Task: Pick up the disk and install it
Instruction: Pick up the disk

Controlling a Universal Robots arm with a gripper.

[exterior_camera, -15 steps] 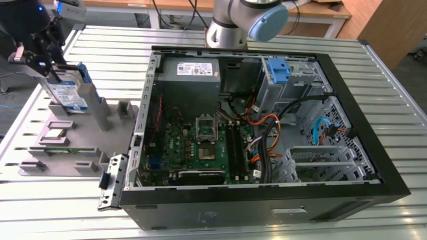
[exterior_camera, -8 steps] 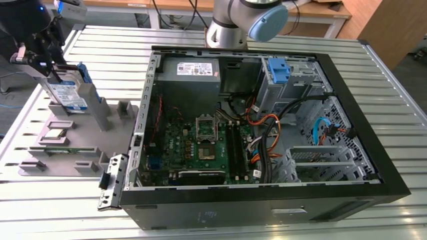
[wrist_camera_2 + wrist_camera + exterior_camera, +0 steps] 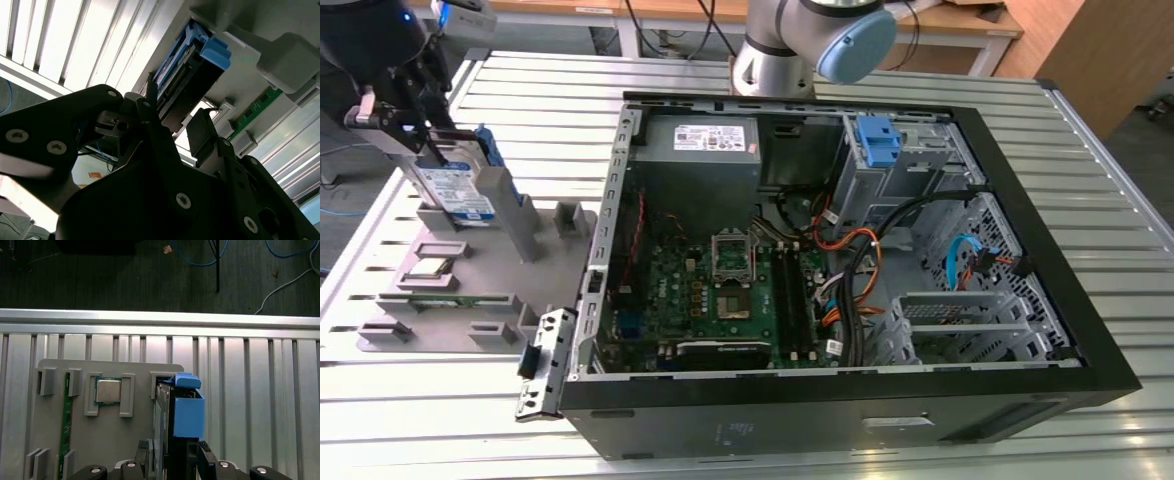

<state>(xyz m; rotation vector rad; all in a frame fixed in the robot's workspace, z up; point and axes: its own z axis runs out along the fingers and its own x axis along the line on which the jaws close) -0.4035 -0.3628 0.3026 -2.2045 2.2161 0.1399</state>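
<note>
The disk (image 3: 460, 190) is a silver drive with a blue-and-white label and a blue bracket. It stands on edge in the grey parts holder (image 3: 480, 300) at the exterior view's left. My gripper (image 3: 430, 150) is down over its top edge, straddling it. In the first wrist view the disk (image 3: 187, 412) appears edge-on, its far end in a grey slot, with the gripper (image 3: 174, 457) around its near end. In the second wrist view the disk (image 3: 192, 70) lies just beyond the gripper (image 3: 175, 112). The open computer case (image 3: 854, 250) lies at the exterior view's right, with a blue drive bay (image 3: 878, 140) at its far corner.
The holder also carries a processor (image 3: 108, 391) and a green memory stick (image 3: 63, 425), both beside the disk. Inside the case are the motherboard (image 3: 720, 290), a grey power supply (image 3: 698, 140) and loose cables (image 3: 867, 250). The arm's base (image 3: 787, 50) stands behind the case. The slatted table's edge (image 3: 160, 315) is close.
</note>
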